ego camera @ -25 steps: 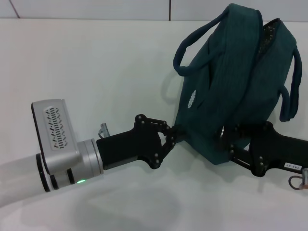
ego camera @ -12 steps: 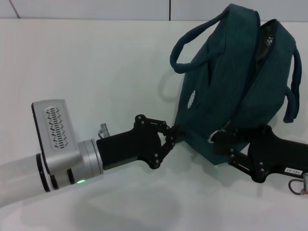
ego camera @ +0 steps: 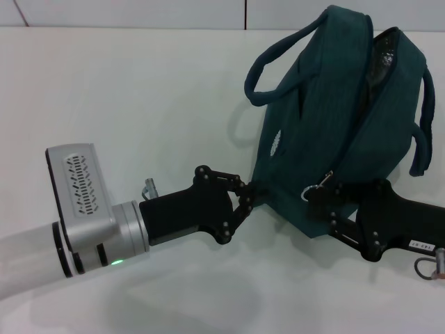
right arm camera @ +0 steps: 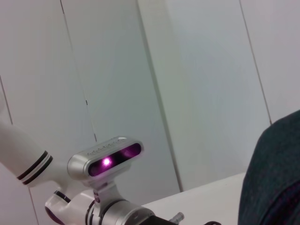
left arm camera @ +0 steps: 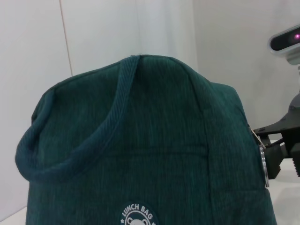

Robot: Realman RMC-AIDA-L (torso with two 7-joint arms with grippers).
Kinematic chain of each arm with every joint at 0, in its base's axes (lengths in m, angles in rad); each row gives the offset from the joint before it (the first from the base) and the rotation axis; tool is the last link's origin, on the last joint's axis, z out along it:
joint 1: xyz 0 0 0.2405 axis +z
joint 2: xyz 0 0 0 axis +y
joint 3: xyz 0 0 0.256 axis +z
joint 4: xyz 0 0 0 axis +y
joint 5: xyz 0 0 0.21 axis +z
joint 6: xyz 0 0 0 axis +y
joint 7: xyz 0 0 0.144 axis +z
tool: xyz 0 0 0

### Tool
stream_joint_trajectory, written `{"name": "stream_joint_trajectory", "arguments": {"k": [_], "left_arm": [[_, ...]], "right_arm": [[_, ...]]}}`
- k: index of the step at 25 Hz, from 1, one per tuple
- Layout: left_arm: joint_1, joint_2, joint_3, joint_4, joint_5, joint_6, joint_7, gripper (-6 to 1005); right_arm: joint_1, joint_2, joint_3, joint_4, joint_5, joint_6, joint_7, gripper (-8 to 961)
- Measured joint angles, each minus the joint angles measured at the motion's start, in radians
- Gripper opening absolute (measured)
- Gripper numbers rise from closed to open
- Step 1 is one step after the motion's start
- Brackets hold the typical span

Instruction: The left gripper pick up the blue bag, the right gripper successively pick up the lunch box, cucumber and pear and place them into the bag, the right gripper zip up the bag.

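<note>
The blue bag (ego camera: 334, 132) is standing on the white table, tilted, with its top opening (ego camera: 381, 56) gaping at the upper right. My left gripper (ego camera: 249, 197) is shut on the bag's lower left corner. My right gripper (ego camera: 318, 203) is at the bag's lower edge, shut on the zipper pull, and the pull's metal ring (ego camera: 307, 193) dangles beside its tips. In the left wrist view the bag (left arm camera: 154, 140) fills the frame, with the ring (left arm camera: 263, 161) and the right gripper (left arm camera: 275, 143) at its side. The lunch box, cucumber and pear are out of view.
Two carry handles hang off the bag, one on the near side (ego camera: 268, 69) and one on the far right (ego camera: 421, 142). A white wall (ego camera: 139, 12) runs behind the table (ego camera: 125, 111). The right wrist view shows the bag's edge (right arm camera: 276, 187) and the left arm's wrist camera (right arm camera: 105, 161).
The right gripper has closed further on the zipper pull and has barely moved. The bag has shifted slightly. The left arm has stayed still.
</note>
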Motion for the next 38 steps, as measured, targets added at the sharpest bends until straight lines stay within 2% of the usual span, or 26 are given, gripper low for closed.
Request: {"name": "stream_joint_trajectory", "arguments": {"k": [11,19,21,24,26,32,38], "left_arm": [[-0.003,0.000,0.000,0.000,0.002,0.000,-0.002,47],[-0.003,0.000,0.000,0.001,0.002,0.000,-0.002,47],[-0.003,0.000,0.000,0.002,0.002,0.000,-0.002,47],[-0.003,0.000,0.000,0.002,0.004,0.000,-0.006,47],[-0.003,0.000,0.000,0.002,0.006,0.000,-0.008,47],[-0.003,0.000,0.000,0.000,0.008,0.000,-0.008,47],[-0.004,0.000,0.000,0.002,0.009,0.000,-0.009,47]], "right_arm": [[0.008,-0.001,-0.035,-0.003,-0.009,-0.021,-0.008,205],[0.009,-0.010,-0.068,-0.014,-0.011,-0.036,-0.001,206],[0.006,-0.014,-0.068,-0.014,-0.015,-0.050,-0.001,207],[-0.034,-0.043,-0.040,-0.016,-0.017,-0.116,-0.003,207],[-0.066,-0.045,0.010,-0.023,-0.014,-0.128,-0.006,208],[-0.141,-0.023,0.064,-0.076,-0.020,-0.109,-0.049,209],[-0.138,-0.019,0.059,-0.073,-0.021,-0.080,-0.051,337]]}}
